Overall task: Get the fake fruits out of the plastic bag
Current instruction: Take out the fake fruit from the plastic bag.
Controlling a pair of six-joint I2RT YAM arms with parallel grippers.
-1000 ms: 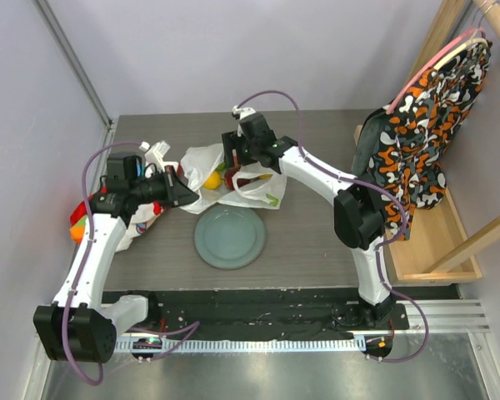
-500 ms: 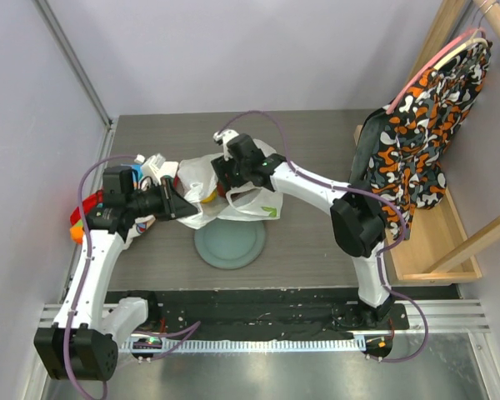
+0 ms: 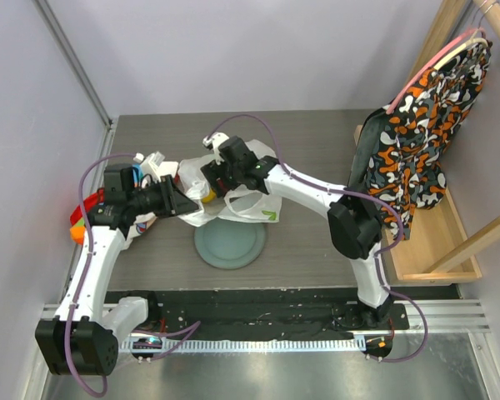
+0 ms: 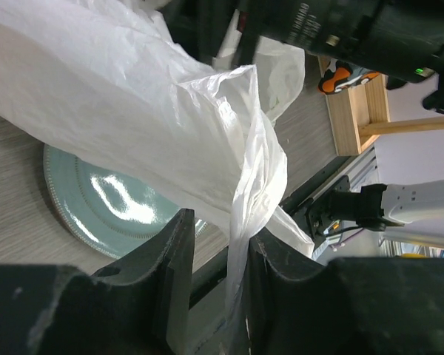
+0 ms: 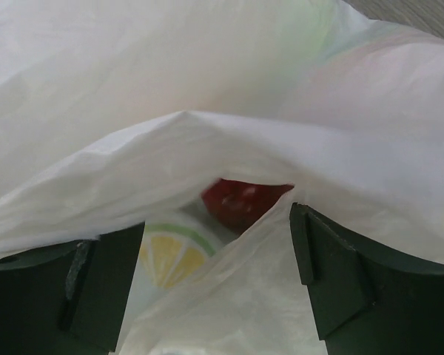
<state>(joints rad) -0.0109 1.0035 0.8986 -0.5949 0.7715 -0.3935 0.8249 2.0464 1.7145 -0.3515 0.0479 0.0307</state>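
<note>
The plastic bag (image 3: 242, 200) lies crumpled behind the plate, thin and white. At its left edge is my left gripper (image 3: 180, 204), its jaws a little apart. A twisted strand of the bag (image 4: 133, 96) hangs between them against one finger (image 4: 270, 255), with a gap on the other side. My right gripper (image 3: 212, 178) stands wide open at the bag's mouth, bag folds (image 5: 207, 89) lying between its fingers. Of the fake fruits, a dark red one (image 5: 240, 200) and a yellow citrus slice (image 5: 170, 255) show inside the bag. A yellow piece (image 3: 207, 195) peeks out in the top view.
A grey-green plate (image 3: 229, 243) sits in front of the bag, also seen as the plate (image 4: 96, 214) under the left wrist. A colourful cloth (image 3: 143, 221) lies at the far left. A patterned garment (image 3: 425, 125) hangs over a wooden tray (image 3: 425, 246) on the right.
My left gripper's jaws have parted from being shut on the bag's edge. The right gripper has moved toward the plate, to the bag's mouth, and the bag has stayed in about the same place.
</note>
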